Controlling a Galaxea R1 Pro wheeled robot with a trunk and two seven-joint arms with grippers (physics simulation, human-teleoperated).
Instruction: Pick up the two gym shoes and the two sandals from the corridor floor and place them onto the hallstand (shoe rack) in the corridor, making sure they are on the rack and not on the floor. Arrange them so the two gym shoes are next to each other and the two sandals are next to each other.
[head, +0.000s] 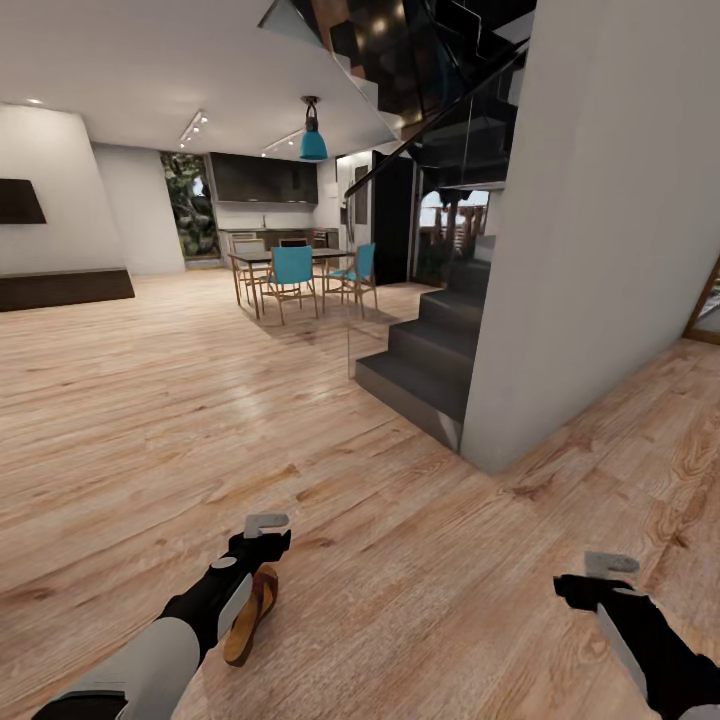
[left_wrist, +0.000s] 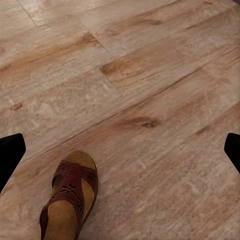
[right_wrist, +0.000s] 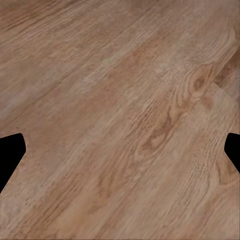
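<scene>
One sandal (head: 252, 612) lies flat on the corridor floor (head: 400, 580), dark brown straps over a tan footbed. It rests just beside and partly under my left forearm. My left gripper (head: 266, 524) hovers above the planks a little past the sandal's toe, open and empty. In the left wrist view the sandal (left_wrist: 68, 200) lies on the wood off to one side, apart from both dark fingertips (left_wrist: 10, 155), which stand wide apart. My right gripper (head: 610, 565) is low at the right, open over bare planks (right_wrist: 120, 120), its fingertips (right_wrist: 10, 155) spread wide.
A grey wall corner (head: 590, 250) and dark stairs (head: 430, 350) with a glass balustrade rise ahead on the right. Far back stand a dining table with teal chairs (head: 295, 270) and a kitchen. Open wood floor stretches to the left and ahead.
</scene>
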